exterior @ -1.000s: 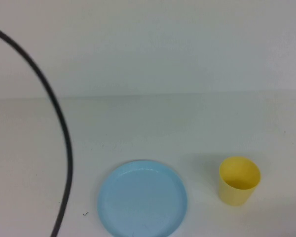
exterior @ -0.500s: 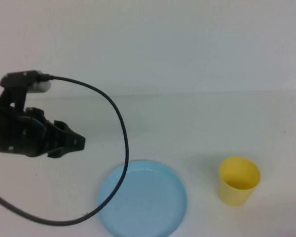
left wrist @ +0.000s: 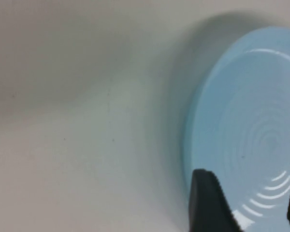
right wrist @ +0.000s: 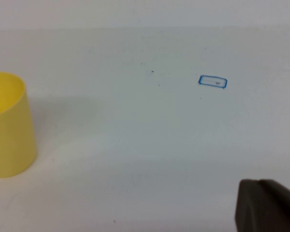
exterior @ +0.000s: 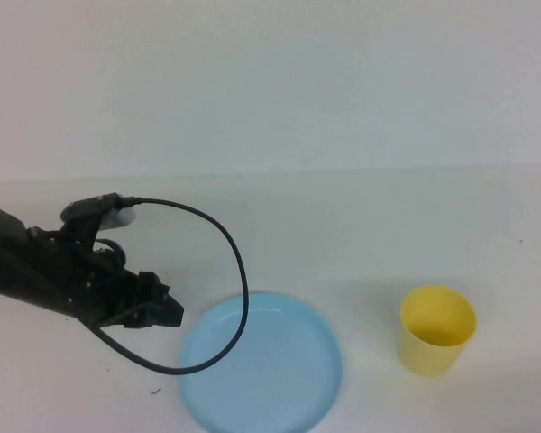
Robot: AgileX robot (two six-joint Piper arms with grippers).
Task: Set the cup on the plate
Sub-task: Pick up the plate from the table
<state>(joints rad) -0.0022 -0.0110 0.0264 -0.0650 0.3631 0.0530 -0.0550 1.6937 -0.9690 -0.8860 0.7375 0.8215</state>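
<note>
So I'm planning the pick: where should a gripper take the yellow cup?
Across the cup's open rim from above: it stands upright, right of the plate. The left gripper, open, is at the plate's left edge; the right gripper is off beside the cup.

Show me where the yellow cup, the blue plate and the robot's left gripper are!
the cup [exterior: 437,332], high view, on its yellow side wall.
the plate [exterior: 279,365], high view, on its bare blue middle.
the left gripper [exterior: 162,311], high view, at the tips, beside the plate's left rim.
</note>
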